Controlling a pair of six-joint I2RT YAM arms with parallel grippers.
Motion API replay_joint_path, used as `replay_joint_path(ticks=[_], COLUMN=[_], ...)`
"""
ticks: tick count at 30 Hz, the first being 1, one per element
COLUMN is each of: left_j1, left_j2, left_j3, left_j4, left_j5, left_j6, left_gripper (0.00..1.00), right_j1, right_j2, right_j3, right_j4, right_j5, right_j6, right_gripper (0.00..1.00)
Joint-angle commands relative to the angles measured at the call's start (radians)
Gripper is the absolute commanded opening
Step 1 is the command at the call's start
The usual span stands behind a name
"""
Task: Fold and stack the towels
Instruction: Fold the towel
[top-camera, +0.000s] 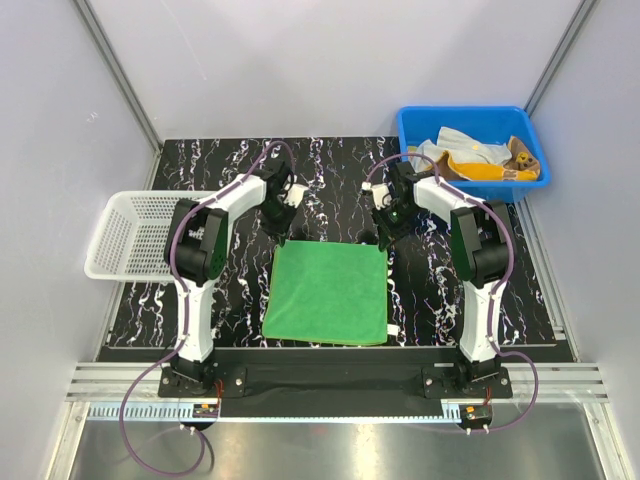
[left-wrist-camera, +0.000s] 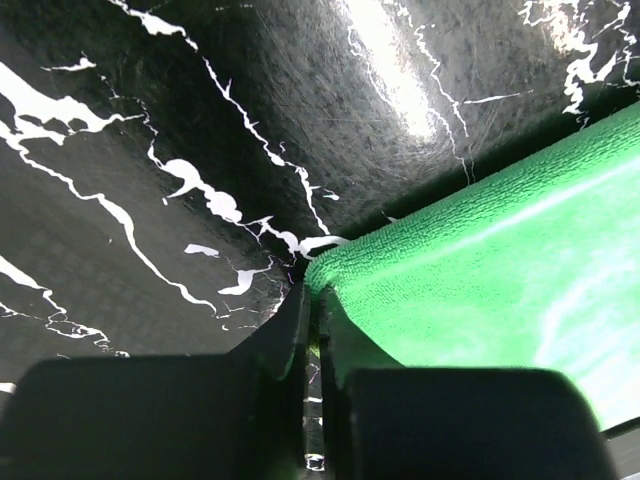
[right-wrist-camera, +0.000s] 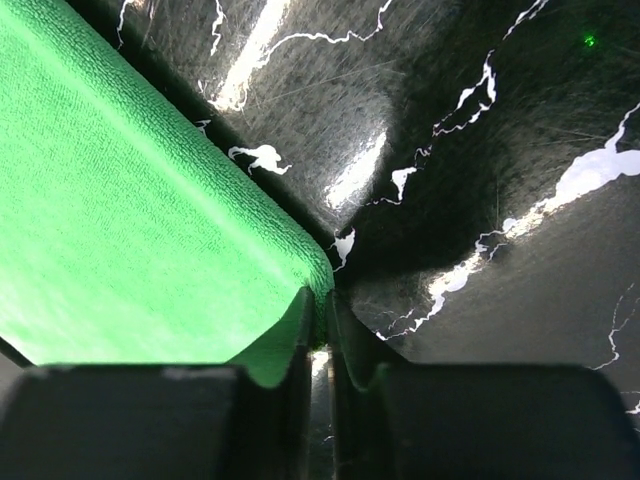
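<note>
A plain green towel (top-camera: 328, 292) lies flat in the middle of the black marbled table. My left gripper (top-camera: 282, 236) is down at its far left corner, and the left wrist view shows the jaws (left-wrist-camera: 313, 305) shut on that corner of the green towel (left-wrist-camera: 480, 260). My right gripper (top-camera: 383, 240) is at the far right corner; its jaws (right-wrist-camera: 322, 302) are pinched on the corner of the green towel (right-wrist-camera: 130, 220). More towels (top-camera: 480, 158), white and orange-yellow, sit crumpled in a blue bin.
A blue bin (top-camera: 415, 122) stands at the back right. A white mesh basket (top-camera: 125, 232) sits at the left edge of the table (top-camera: 330, 180).
</note>
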Motion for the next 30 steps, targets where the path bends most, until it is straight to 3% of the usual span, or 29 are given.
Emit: replay_joint_path(ticks=[1, 7, 14, 26, 30], left_j1=[0.005, 0.007, 0.014, 0.031, 0.030], left_j2=[0.011, -0.023, -0.015, -0.099, -0.128], left_j3=[0.062, 0.128, 0.237, 0.206, 0.181], left_j4=[-0.009, -0.021, -0.052, 0.089, 0.134], left_j5=[-0.002, -0.123, -0.167, -0.283, -0.288], left_j6=[0.017, -0.007, -0.021, -0.033, -0.024], left_gripper=[0.00, 0.00, 0.00, 0.00, 0.00], right_j1=[-0.005, -0.006, -0.005, -0.005, -0.005], right_j2=[0.013, -0.053, -0.067, -0.178, -0.234], right_j3=[0.036, 0.045, 0.080, 0.012, -0.041], right_j4=[-0.003, 0.049, 0.078, 0.251, 0.313], right_j5=[0.002, 0.093, 0.154, 0.346, 0.334], right_j6=[-0.025, -0.005, -0.009, -0.052, -0.080], right_gripper=[0.12, 0.00, 0.00, 0.00, 0.00])
